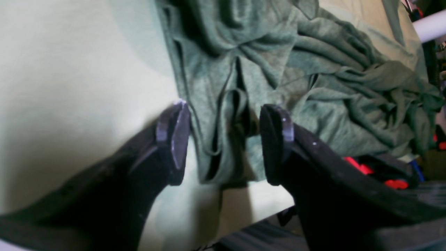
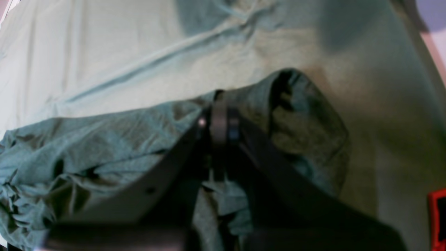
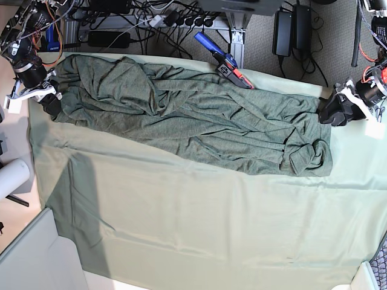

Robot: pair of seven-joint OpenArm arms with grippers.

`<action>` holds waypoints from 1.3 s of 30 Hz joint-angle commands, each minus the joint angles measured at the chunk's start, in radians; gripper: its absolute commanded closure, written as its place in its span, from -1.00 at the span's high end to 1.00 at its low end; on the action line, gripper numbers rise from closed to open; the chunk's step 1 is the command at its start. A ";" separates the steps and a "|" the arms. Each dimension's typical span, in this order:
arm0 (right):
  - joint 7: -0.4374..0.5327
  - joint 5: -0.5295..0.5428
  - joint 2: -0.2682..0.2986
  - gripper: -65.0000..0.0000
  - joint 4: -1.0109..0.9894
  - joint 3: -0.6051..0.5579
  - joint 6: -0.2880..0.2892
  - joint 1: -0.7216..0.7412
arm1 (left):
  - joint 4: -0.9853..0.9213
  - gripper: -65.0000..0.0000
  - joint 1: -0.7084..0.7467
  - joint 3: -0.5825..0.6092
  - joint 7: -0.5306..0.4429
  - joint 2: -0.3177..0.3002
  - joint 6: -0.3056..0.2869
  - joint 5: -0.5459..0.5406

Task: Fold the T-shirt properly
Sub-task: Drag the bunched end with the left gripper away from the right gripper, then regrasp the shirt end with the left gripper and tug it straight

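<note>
We are finding the T-shirt lying crumpled and unfolded along the far edge of the counter, stretching from the far left corner almost to the far right corner as the base view shows it. It is resting on a pale green sheet that is covering the counter, and the near half of that sheet is lying bare. Heavy creases are running the length of the garment, and one bunched end is curling into a small roll near the right edge.

We are seeing the left end effector standing with its jaws wide apart at the garment's end by the counter's right edge in the base view. A narrow fold of the knit is lying between the two pads, yet neither pad is pressing on it, so nothing is being held. We are locating the same end effector at the right edge in the overhead picture.

We are seeing the right end effector at the opposite end, by the far left corner, with its jaws fully closed. The wrist view is showing fabric of the T-shirt gathered around the closed fingertips and draping away to both sides, so we are recording it as gripping the garment's edge.

A blue and red tool is lying at the counter's far edge, touching the shirt.
</note>
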 commanded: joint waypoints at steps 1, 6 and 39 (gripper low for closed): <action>0.016 0.015 0.024 -1.00 0.018 0.009 0.005 0.007 | 0.014 0.10 0.000 0.009 0.002 0.005 -0.009 0.001; 0.015 0.015 0.024 -1.00 0.018 0.009 0.005 0.007 | 0.014 0.10 0.000 0.031 -0.019 0.046 -0.009 0.024; 0.016 0.015 0.024 -1.00 0.018 0.009 0.005 0.007 | -0.160 0.10 -0.169 0.050 -0.066 0.064 -0.009 0.089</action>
